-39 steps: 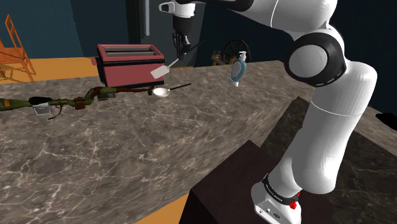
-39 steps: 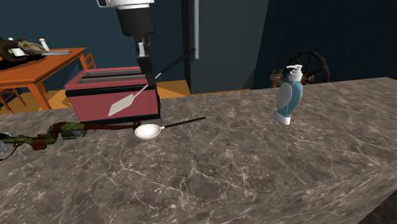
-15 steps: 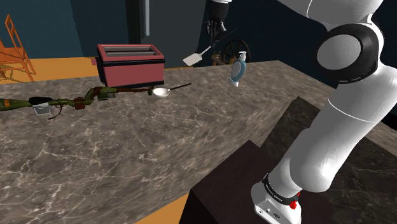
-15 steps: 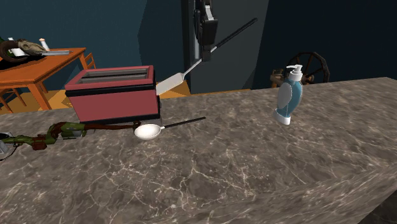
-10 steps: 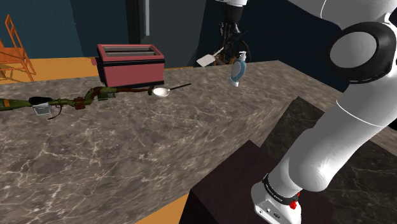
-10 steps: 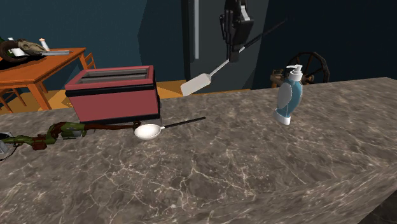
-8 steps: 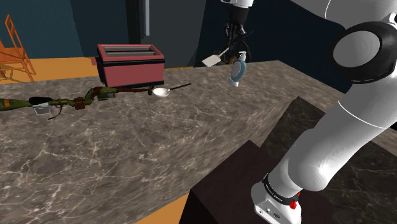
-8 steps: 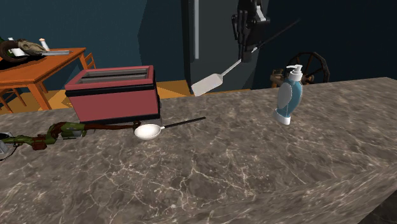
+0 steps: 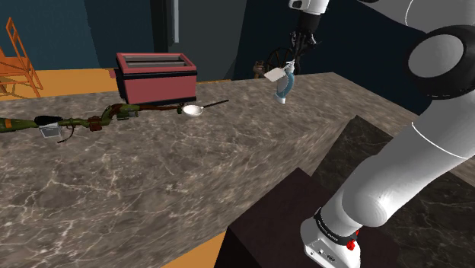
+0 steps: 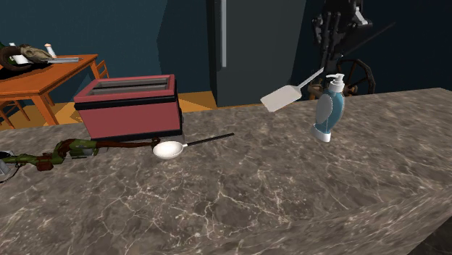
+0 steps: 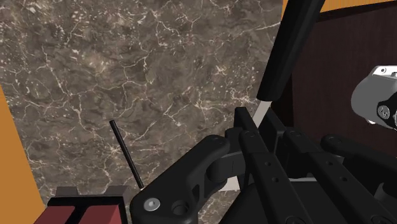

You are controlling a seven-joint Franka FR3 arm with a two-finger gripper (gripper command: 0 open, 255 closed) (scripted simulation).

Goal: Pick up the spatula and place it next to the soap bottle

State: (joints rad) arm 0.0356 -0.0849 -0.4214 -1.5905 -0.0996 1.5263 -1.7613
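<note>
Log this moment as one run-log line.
gripper: shut on spatula | spatula: airborne, blade left of soap bottle in second exterior view | placement: not yet on marble countertop

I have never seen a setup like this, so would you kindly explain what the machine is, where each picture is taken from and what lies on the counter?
The machine is a white robot arm on a dark box stand, ending in a black two-finger pincer. One picture looks down from beside the stand, one looks across the counter from another spot, and one comes from a camera on the hand itself. On the marbled counter are a red toaster, a white spoon, a green-brown tool and a soap bottle. The pincer is shut on a spatula, holding it in the air with its pale blade near the bottle.
</note>
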